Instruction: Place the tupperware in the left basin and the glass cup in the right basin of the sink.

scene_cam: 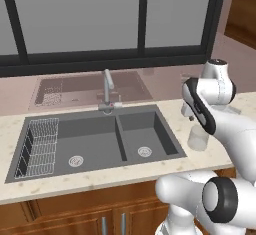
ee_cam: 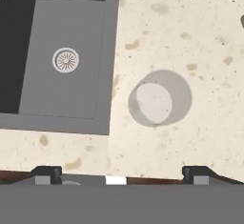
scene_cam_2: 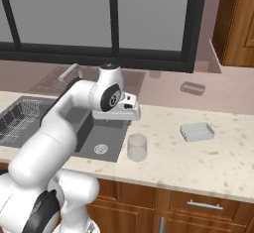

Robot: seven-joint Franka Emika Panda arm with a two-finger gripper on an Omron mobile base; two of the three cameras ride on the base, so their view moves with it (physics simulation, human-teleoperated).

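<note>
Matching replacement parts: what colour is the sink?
Matte dark grey sink, clearest in the left base view.

Speckled cream counter (scene_cam_2: 218, 160), wooden cabinets (scene_cam_2: 198, 202) below, dark-framed window (scene_cam: 142, 16) behind.

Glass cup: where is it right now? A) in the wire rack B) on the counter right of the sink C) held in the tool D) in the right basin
B: the glass cup stands upright on the speckled counter, just past the sink's right rim, with the open tool above it and not touching.
</note>
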